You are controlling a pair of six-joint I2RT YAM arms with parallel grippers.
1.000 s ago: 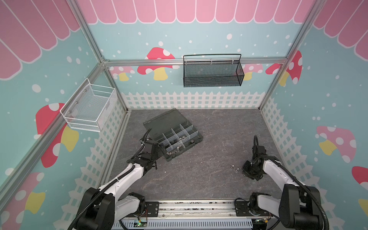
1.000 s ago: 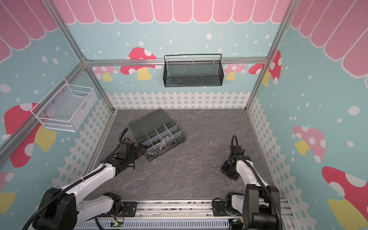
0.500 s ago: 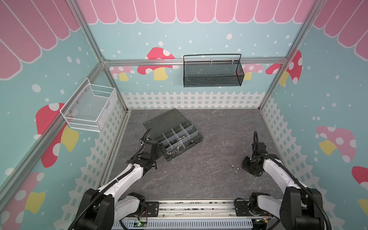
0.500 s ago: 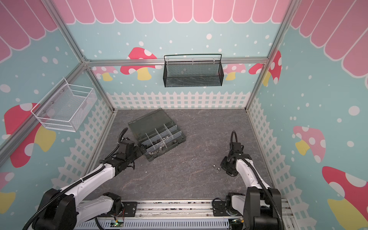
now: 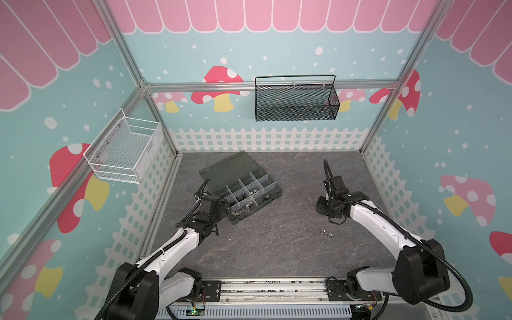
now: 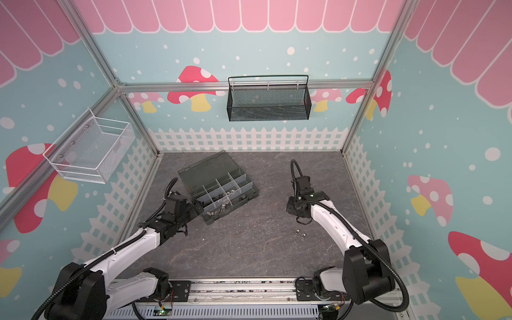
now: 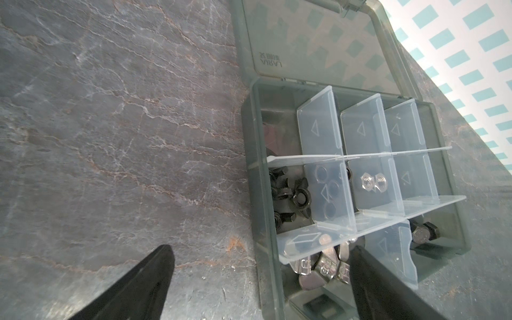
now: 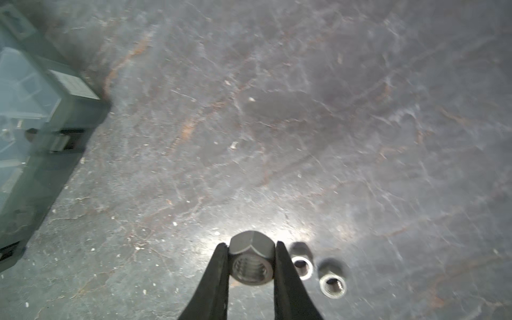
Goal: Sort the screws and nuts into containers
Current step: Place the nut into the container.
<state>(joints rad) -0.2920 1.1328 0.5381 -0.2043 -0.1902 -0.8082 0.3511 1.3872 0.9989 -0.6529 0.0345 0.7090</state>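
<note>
White wire basket (image 5: pixel 122 149) hangs on the left wall, well away from the arms. Left gripper (image 7: pixel 260 279) sits at the near corner of the organizer box (image 5: pixel 273 194), jaws spread wide, nothing between them: in the wrist view one finger (image 7: pixel 144 282) is over bare tabletop (image 5: pixel 263 249) just outside the box wall, the other over the nearest compartment. Right by that finger lie silver winged nuts (image 7: pixel 321 268). A bit further off from the gripper, black winged nuts (image 7: pixel 288 194) fill one compartment, w/ two silver hex nuts (image 7: pixel 457 183) in the next one along. Smoky lid (image 5: pixel 230 169) lies flat open beyond the compartments, on the far side from the gripper. Black mesh basket (image 5: pixel 296 101) hangs on the back wall.

Right gripper (image 8: pixel 251 261) is lifted above the table, well apart from the box, jaws narrow and pinching a silver domed nut (image 8: pixel 251 257) by its flats, threaded hole toward the wrist cam. Two more domed nuts (image 5: pixel 326 233) lie on the table just beside each other, below and a little behind that gripper; in both top views they're near the right arm's white link, approx. between gripper and base.
</note>
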